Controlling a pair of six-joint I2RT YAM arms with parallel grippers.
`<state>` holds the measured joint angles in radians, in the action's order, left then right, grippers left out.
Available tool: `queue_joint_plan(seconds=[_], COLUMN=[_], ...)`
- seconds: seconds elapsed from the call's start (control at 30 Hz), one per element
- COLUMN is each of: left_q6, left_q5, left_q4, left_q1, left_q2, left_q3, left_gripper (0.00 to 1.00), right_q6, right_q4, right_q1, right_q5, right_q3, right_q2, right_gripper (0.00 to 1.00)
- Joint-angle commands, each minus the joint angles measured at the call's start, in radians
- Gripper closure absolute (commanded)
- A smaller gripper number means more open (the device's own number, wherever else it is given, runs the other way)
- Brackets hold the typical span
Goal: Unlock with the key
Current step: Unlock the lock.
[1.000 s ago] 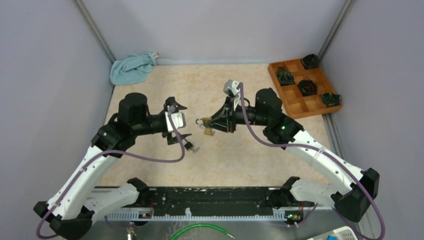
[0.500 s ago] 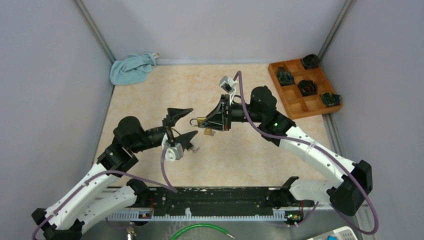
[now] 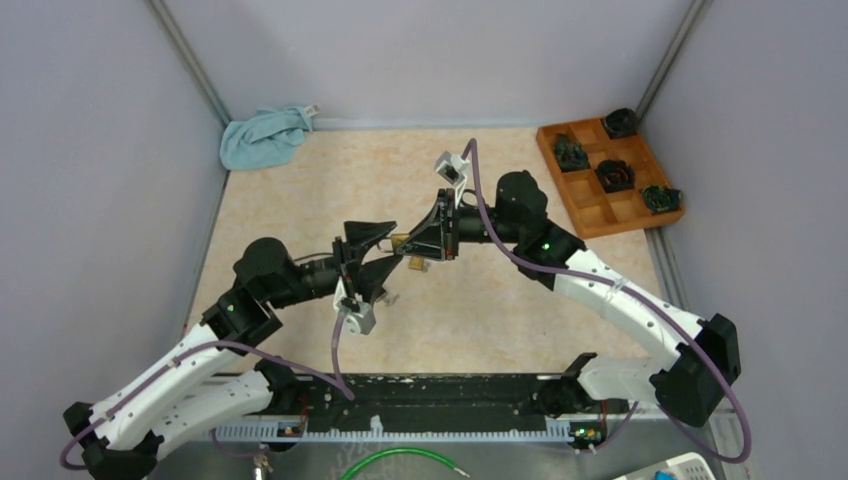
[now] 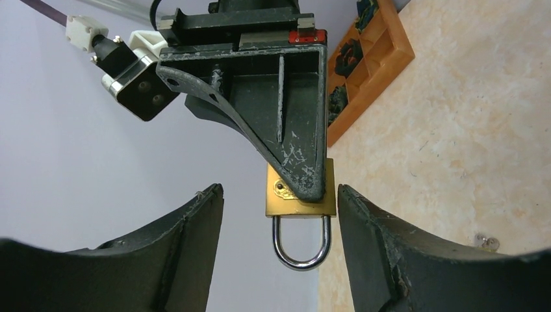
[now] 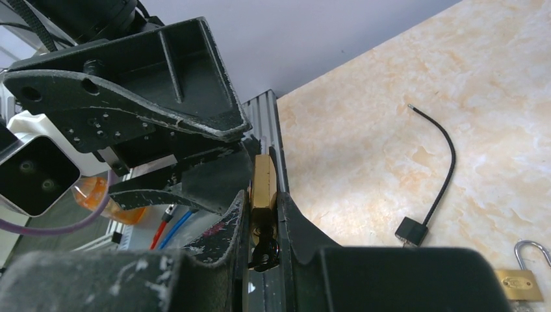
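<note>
A brass padlock (image 4: 286,205) with a steel shackle (image 4: 300,244) hangs in the air over the middle of the table (image 3: 300,190). My right gripper (image 3: 410,245) is shut on its body (image 5: 263,182), with a finger flat on each side. A small dark piece, possibly the key, sits at the lock's base between those fingers (image 5: 263,250); I cannot tell for sure. My left gripper (image 4: 279,192) is open. It faces the lock with its fingers on either side of the shackle, touching neither. In the top view the left gripper (image 3: 385,250) meets the lock (image 3: 399,241) head on.
A second small brass padlock (image 5: 520,281) lies on the table under the grippers, next to a thin black cable with a plug (image 5: 409,231). A blue cloth (image 3: 262,138) lies at the back left. A wooden tray (image 3: 607,180) holding dark objects stands at the back right.
My left arm has swung right and its wrist has rolled, bringing its jaws around the shackle. The jaws have narrowed somewhat. The right arm shifted slightly left with the padlock.
</note>
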<state>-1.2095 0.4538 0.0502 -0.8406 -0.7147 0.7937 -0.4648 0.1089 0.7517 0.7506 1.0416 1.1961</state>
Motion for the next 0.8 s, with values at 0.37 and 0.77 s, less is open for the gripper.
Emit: queue_joint_plan(seconds=[0.37,0.77], left_q6=[-0.049,-0.078], left_q5=[-0.011,-0.016], left_q4=[0.037,0.049], left_q1=[-0.008,-0.009], left_q2=[-0.017,-0.01], left_q3=[-0.015,-0.034], left_gripper=[0.5,0.71], right_q6=[0.007,0.031], right_q4=[0.066,0.042], right_q1=[0.026,0.051], right_q5=[0.018,0.005], right_q3=[0.058,0.082], right_q2=[0.002,0.018], right_gripper=[1.0,1.0])
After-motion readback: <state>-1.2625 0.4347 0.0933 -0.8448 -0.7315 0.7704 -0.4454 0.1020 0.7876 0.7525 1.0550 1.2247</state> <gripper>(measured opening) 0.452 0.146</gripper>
